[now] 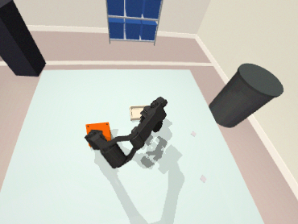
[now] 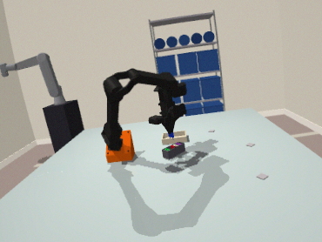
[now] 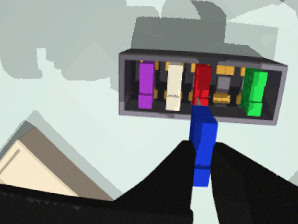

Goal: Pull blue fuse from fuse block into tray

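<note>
Figure: extraction stage done, transfer stage pending. All positions are given relative to the fuse block (image 3: 200,87).

The end effector (image 3: 201,163) is clamped on the blue fuse (image 3: 202,143), its two dark fingers pinching the fuse's sides. In the wrist view the fuse hangs clear of the block, its lower end overlapping the block's near wall only in projection. The exterior view shows the blue fuse (image 2: 171,135) raised above the fuse block (image 2: 173,151) with a visible gap between them. One slot of the block, between the red fuse (image 3: 202,84) and the green fuse (image 3: 256,94), shows only its yellow contacts. The purple fuse (image 3: 147,84) and the white fuse (image 3: 174,87) remain seated to the left of the red one.

The tray (image 2: 174,138) sits on the bench (image 2: 218,196) just beyond the block, on the side away from the exterior camera; in the wrist view a corner of the tray (image 3: 27,165) shows at lower left.

Judged progress: the pull is complete and the fuse is free. Remaining: carry it over the tray, lower it inside, release. The carry should keep height over the seated fuses.
</note>
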`<state>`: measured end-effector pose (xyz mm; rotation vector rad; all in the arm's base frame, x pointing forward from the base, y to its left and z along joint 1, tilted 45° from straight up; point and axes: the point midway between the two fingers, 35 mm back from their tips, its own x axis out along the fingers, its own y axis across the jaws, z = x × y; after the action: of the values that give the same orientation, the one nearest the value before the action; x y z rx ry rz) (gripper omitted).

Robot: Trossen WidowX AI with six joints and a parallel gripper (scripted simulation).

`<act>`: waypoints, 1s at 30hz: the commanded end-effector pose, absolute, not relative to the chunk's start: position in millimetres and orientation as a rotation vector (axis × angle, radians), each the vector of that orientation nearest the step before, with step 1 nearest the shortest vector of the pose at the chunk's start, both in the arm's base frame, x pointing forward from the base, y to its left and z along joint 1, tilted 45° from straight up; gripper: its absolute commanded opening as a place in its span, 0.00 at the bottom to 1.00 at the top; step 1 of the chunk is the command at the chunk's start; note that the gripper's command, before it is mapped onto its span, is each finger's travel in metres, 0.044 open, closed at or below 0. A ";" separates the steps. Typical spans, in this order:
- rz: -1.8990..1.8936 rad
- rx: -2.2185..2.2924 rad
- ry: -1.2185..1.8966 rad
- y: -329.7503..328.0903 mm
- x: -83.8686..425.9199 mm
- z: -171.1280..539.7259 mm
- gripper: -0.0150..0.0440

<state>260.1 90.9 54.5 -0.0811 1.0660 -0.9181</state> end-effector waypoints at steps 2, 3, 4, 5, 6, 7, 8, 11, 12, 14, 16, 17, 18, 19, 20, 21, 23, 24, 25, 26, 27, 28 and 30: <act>-0.912 -0.068 1.070 116.6 264.5 37.1 0.25; -0.911 -0.067 1.070 120.7 264.8 33.9 0.25; -0.911 -0.067 1.070 124.8 265.1 30.6 0.25; -0.910 -0.066 1.071 128.9 265.2 27.2 0.25; -0.910 -0.066 1.071 132.9 265.3 23.8 0.25; -0.909 -0.066 1.071 136.9 265.2 20.4 0.25; -0.909 -0.065 1.072 140.9 265.1 16.9 0.25; -0.909 -0.064 1.072 152.8 264.3 6.1 0.25; -0.909 -0.064 1.072 156.7 263.9 2.4 0.25; -0.909 -0.064 1.072 164.3 262.7 -5.2 0.25; -0.909 -0.063 1.072 171.9 261.3 -12.9 0.25; -0.909 -0.063 1.072 175.6 260.4 -16.8 0.25; -0.909 -0.063 1.072 179.2 259.5 -20.8 0.25; -0.909 -0.063 1.072 182.8 258.4 -24.9 0.25; -0.910 -0.063 1.072 186.4 257.3 -28.9 0.25; -0.910 -0.063 1.071 189.9 256.2 -33.0 0.25; -0.911 -0.063 1.071 196.7 253.6 -41.4 0.25; -0.911 -0.063 1.070 200.0 252.2 -45.6 0.25; -0.912 -0.063 1.070 203.3 250.7 -49.9 0.25; -0.912 -0.064 1.069 206.5 249.1 -54.2 0.25; -0.913 -0.064 1.069 209.7 247.5 -58.5 0.25; -0.913 -0.064 1.068 212.8 245.7 -62.9 0.25; -0.914 -0.064 1.067 216.7 243.4 -68.8 0.25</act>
<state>248.5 203.8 -53.7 -0.0754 1.0677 -0.9133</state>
